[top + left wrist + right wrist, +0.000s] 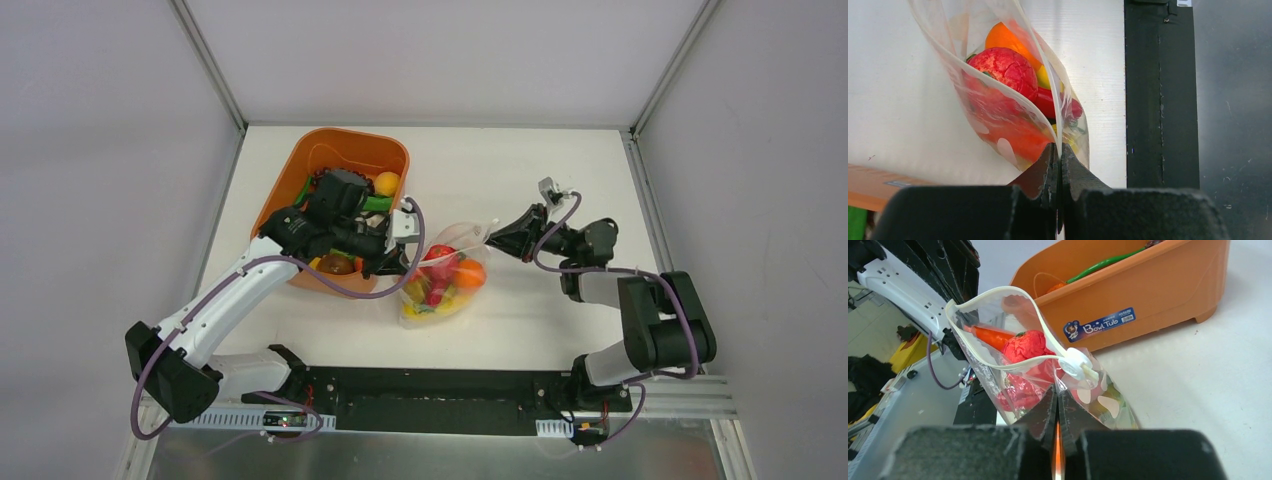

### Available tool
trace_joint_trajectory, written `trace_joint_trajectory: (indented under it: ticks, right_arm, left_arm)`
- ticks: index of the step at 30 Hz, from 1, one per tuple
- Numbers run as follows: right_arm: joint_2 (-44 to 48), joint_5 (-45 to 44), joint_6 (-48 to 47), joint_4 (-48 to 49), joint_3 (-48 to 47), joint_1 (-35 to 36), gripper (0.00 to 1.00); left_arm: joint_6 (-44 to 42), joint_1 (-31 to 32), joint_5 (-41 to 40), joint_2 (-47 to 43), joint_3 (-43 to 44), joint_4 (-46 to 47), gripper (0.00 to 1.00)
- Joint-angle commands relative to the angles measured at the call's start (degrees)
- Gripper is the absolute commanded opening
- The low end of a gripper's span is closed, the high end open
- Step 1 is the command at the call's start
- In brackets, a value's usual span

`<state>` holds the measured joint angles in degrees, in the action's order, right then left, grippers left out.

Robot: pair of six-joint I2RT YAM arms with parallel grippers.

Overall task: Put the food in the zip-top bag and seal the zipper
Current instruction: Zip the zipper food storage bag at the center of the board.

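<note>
1. Food (466,272) lies inside the zip-top bag (430,305) on the table (540,180), gripped from both sides.
2. Left end effector (1058,152) clenched on the bag's edge, anchoring it.
3. Right end effector (1057,397) pinches plastic beneath the slider (1075,362); zipper (993,289) gapes.

Robot lab test cell: white table (520,180) boxed in by plain grey panels (90,150) on aluminium frame rails (208,70). Left arm (230,295) and right arm (655,320), both cabled, sit bolted on a black base plate (440,400) at the near edge. Right wrist view catches a white power strip (898,290) and loose clutter (908,340) beyond the table.
</note>
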<state>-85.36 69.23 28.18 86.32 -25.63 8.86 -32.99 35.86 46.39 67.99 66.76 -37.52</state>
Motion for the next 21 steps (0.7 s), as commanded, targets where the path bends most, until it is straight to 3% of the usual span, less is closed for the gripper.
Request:
trace_joint_trajectory:
  ticks: [1,5,11,13,16,21]
  right_arm:
    - [4.8,-6.2,-0.9,11.3,2.4,-0.8,0.00]
    - [10.6,-13.2,-4.7,1.8,4.6,-2.1,0.00]
    - [25.6,-17.6,-21.3,-33.2,1.7,-0.2,0.00]
    - [29.4,-18.0,-22.6,-40.8,1.4,1.2,0.00]
    - [33.3,-19.4,-25.5,-42.9,2.5,2.1,0.00]
    - [34.8,-24.3,-24.6,-46.2,2.2,3.7,0.00]
  left_arm:
    - [-0.3,-1.9,1.1,-2.6,-0.8,-1.1,0.00]
    - [-0.5,-3.7,0.9,-3.8,-1.5,-2.9,0.00]
    - [1.8,-4.4,-0.3,-4.1,-2.4,0.5,0.02]
    - [4.7,-4.4,-1.0,-3.2,-2.2,3.1,0.16]
    - [9.0,-4.4,-4.3,-1.7,-0.8,5.4,0.39]
    - [15.4,-4.4,-7.7,-2.2,0.4,12.9,0.52]
